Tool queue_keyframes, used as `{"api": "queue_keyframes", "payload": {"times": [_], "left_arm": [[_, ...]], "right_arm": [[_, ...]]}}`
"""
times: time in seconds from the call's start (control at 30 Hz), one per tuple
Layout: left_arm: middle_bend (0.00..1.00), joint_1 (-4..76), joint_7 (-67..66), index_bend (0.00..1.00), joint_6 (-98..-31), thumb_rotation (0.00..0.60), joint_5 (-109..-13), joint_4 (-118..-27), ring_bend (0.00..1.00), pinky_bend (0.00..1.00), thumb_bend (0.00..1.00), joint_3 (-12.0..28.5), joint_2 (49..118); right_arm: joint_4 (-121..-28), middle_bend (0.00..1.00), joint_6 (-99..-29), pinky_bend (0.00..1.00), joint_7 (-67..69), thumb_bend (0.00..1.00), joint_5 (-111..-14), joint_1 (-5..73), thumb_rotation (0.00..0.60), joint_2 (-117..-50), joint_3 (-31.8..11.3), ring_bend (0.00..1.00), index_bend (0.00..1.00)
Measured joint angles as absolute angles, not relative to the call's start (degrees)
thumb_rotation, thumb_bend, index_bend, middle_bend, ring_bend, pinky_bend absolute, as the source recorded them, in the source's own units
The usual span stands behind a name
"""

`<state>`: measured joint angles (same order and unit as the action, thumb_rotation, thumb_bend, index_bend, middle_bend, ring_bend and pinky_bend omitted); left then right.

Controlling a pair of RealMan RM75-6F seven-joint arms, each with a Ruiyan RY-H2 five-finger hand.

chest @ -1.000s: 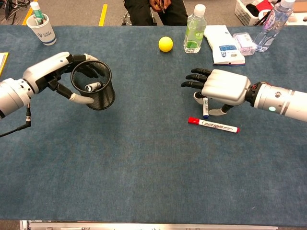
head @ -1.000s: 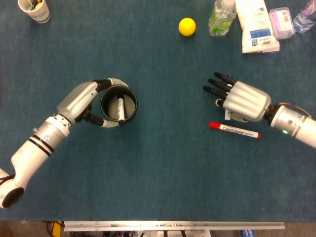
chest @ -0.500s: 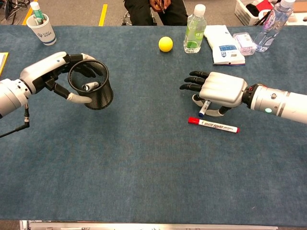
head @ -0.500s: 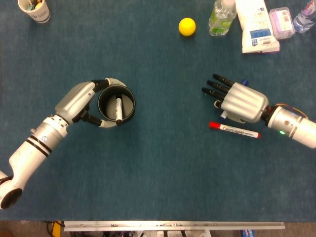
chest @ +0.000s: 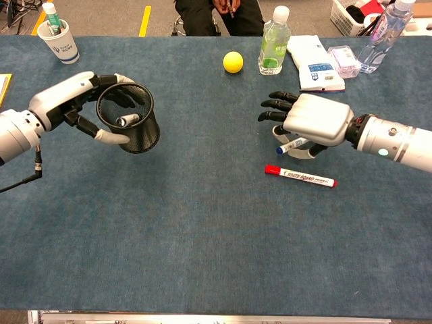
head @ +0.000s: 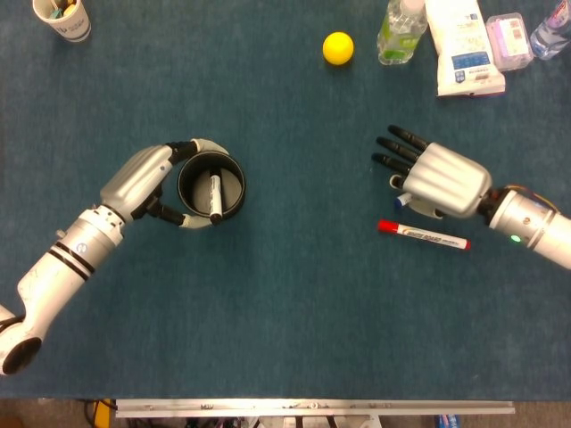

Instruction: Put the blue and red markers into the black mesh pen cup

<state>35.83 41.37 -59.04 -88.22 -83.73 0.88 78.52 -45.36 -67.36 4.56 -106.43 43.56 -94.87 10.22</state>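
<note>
Left hand (chest: 71,101) grips the cup rim. Right hand (chest: 312,121), palm down, pinches a marker beneath its fingers (chest: 273,108).

You have three markers on this table: one red (chest: 300,177) lying flat, one blue-tipped (chest: 291,144) under your right hand (chest: 312,121), and one white-bodied (head: 215,196) already inside the cup. One black mesh cup (chest: 131,128), with your left hand (chest: 75,101) wrapped around it. That makes two hands. Along the far edge, count two bottles: one greenish (chest: 272,47), one clear (chest: 379,36) at the right corner. One yellow ball (chest: 233,62). One white packet (chest: 314,64). One small clear box (chest: 343,60) beside it. One paper cup (chest: 57,38) at far left, with pens in it; their number can't be told.
</note>
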Motion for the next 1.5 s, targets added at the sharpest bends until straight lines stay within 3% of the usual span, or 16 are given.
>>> {"api": "queue_keyframes", "payload": {"times": [0.47, 0.87, 1.17, 1.5], "left_arm": [[0.34, 37.81, 41.27, 0.32, -56.18, 0.600, -86.70, -84.91, 0.29, 0.25, 0.15, 2.45, 78.18], [0.34, 39.65, 39.93, 0.32, -53.96, 0.600, -85.54, -86.25, 0.29, 0.25, 0.15, 3.76, 78.73], [0.34, 41.00, 39.99, 0.32, -52.01, 0.600, -84.34, -86.62, 0.29, 0.25, 0.15, 4.69, 79.47], [0.34, 41.91, 40.33, 0.32, -51.29, 0.600, -83.93, -87.06, 0.29, 0.25, 0.15, 5.45, 80.14]], "right_arm": [[-64.39, 0.21, -75.20, 0.02, 7.75, 0.36, -102.84, 43.49, 0.600, -87.07, 3.21, 0.03, 0.62], [-85.41, 0.21, -72.62, 0.02, 15.71, 0.36, -94.79, 47.56, 0.600, -83.14, -7.92, 0.03, 0.62], [-89.58, 0.22, -69.16, 0.02, 19.10, 0.36, -89.12, 51.13, 0.600, -86.48, -14.20, 0.04, 0.62], [-86.72, 0.22, -66.69, 0.02, 18.18, 0.36, -86.48, 54.23, 0.600, -92.83, -16.63, 0.04, 0.62]]}}
